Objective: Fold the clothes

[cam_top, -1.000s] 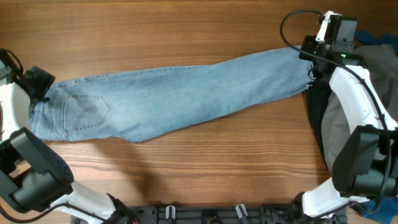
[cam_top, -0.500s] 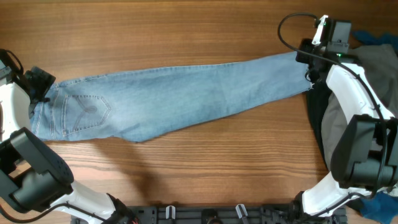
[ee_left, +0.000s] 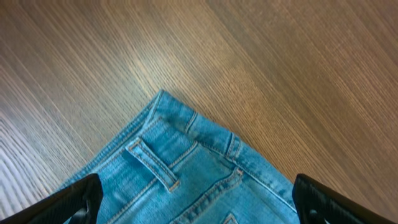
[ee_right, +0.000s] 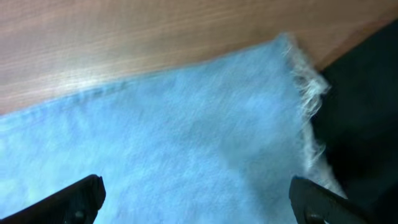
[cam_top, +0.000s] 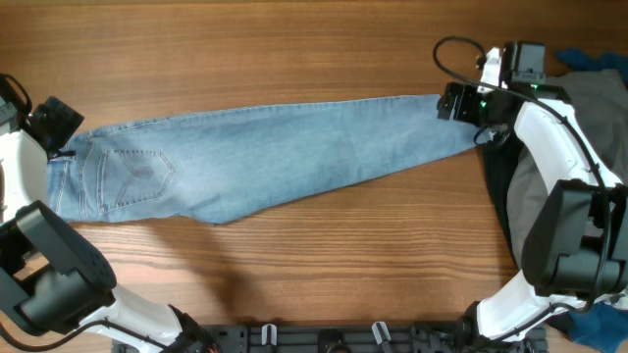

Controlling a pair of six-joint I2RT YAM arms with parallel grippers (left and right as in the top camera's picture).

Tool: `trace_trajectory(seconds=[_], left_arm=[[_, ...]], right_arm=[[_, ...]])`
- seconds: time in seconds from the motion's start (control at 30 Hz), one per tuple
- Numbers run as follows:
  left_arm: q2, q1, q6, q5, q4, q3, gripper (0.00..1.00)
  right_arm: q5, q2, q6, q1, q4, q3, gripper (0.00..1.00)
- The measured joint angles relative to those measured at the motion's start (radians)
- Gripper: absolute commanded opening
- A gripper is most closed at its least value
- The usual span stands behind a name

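- Looking down, we saw the jeans [cam_top: 265, 157] lying flat along the table [cam_top: 294, 39]. Their long axis ran left to right, slightly slanted.
- The waistband [ee_left: 205, 140] pointed left. The frayed hem [ee_right: 305, 93] pointed right and lay a little farther from the arm bases.
- A back pocket [cam_top: 137, 175] faced up.
- The surface was brown wood grain. Black cloth [ee_right: 367, 93] touched the hem, and a grey garment [cam_top: 589, 98] lay at the right edge.
- The left gripper [ee_left: 199, 202] hovered over the waistband corner, spread wide and holding nothing.
- The right gripper [ee_right: 196, 198] hung over the hem end, equally wide and empty, its arm reaching in from the right.
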Motion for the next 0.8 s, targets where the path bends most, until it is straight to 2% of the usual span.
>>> trace_trajectory(seconds=[0.33, 0.53, 0.8], left_arm=[[0.013, 0.007, 0.063, -0.003, 0.034, 0.000, 0.92], [0.091, 0.020, 0.065, -0.010, 0.022, 0.000, 0.91], [0.119, 0.032, 0.072, -0.014, 0.019, 0.000, 0.84]], right_arm=[[-0.045, 0.000, 0.003, 0.000, -0.061, 0.000, 1.00], [-0.049, 0.000, 0.003, 0.000, -0.058, -0.005, 0.99], [-0.048, 0.000, 0.003, 0.000, -0.052, -0.043, 0.99]])
